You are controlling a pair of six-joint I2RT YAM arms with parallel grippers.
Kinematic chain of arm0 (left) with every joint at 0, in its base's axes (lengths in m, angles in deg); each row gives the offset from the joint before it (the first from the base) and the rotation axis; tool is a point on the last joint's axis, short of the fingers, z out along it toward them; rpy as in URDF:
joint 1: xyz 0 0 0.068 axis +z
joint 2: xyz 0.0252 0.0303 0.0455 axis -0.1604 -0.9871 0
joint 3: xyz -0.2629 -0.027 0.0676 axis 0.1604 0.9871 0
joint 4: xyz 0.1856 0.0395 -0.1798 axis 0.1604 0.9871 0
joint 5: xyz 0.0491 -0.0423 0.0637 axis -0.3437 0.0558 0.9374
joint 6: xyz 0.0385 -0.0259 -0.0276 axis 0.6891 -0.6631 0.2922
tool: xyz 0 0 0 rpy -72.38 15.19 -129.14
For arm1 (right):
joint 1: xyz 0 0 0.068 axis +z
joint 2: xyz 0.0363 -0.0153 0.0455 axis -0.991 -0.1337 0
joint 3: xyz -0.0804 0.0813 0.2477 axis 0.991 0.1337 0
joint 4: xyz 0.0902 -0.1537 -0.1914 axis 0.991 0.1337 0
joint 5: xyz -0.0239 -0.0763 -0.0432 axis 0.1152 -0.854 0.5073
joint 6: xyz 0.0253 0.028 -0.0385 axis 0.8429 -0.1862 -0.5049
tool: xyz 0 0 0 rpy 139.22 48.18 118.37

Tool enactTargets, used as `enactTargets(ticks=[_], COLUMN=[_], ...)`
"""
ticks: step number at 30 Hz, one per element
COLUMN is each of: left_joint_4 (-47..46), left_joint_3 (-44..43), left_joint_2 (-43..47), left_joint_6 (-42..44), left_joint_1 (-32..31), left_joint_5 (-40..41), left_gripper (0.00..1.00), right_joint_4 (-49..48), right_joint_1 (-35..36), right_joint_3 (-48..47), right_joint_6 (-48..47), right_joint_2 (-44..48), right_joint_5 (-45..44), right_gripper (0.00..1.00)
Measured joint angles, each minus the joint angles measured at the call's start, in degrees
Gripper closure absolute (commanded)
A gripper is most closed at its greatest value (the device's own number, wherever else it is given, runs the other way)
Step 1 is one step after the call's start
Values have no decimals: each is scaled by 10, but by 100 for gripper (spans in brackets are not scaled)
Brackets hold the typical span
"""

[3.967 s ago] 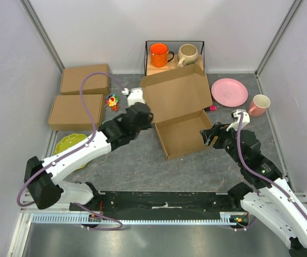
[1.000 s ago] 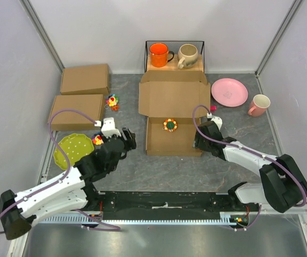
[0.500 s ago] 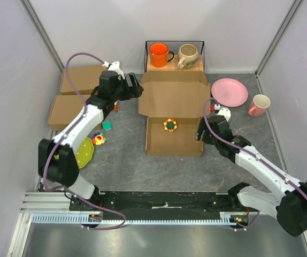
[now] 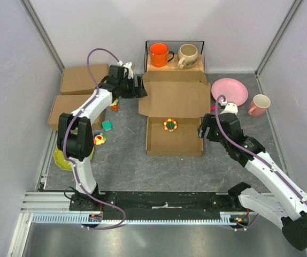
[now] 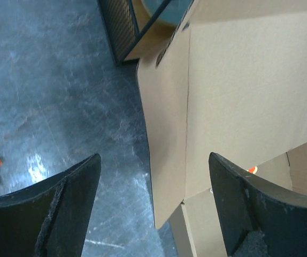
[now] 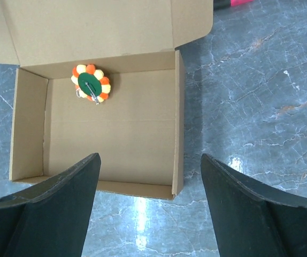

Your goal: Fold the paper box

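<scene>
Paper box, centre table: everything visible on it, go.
Plain brown corrugated cardboard mailer box: shallow rectangular tray, four walls upright, on the grey table. Its flapped lid lies open, back toward the wire rack. A small orange-yellow flower toy with green centre rests inside near the hinge. The open left gripper straddles the lid's left edge; the open right gripper hovers at the tray's right wall. No contact is evident.

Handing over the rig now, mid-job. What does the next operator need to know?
Left gripper: open, at the left edge of the lid, holding nothing.
Right gripper: open, above the right wall of the box, holding nothing.
Box: mid-table, walls standing, lid open behind it, small flower toy inside.
Done: tray formed.
Left: swing the lid over and tuck it shut.
</scene>
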Motion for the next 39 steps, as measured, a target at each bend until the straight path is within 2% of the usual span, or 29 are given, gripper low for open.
enactTargets(ticks=[6, 11, 13, 17, 18, 21, 27, 34, 39], left_joint_4=[20, 28, 34, 38, 39, 28, -13, -118, -217], left_joint_3=[-87, -98, -98, -98, -97, -88, -16, 254, 426], left_joint_2=[-60, -80, -87, -98, -98, -96, -43, 179, 345], left_joint_6=[30, 41, 42, 45, 44, 44, 47, 80, 100], left_joint_1=[8, 12, 13, 14, 14, 14, 14, 3, -30], left_joint_5=[-42, -79, -91, -118, -123, -142, -154, -134, -83], left_gripper=[32, 41, 48, 73, 82, 98, 98, 98, 98], right_joint_4=[17, 23, 24, 28, 28, 29, 41, 45, 44], right_joint_1=[0, 0, 0, 0, 0, 0, 0, 0, 0], right_joint_3=[0, 0, 0, 0, 0, 0, -20, -49, -50], right_joint_6=[-4, -4, -4, -3, -3, -3, -4, -15, -27], right_joint_2=[13, 25, 25, 25, 25, 25, 27, 53, 56], right_joint_5=[10, 10, 10, 10, 10, 10, 9, -19, -64], right_gripper=[17, 17, 17, 17, 17, 17, 18, 18, 18])
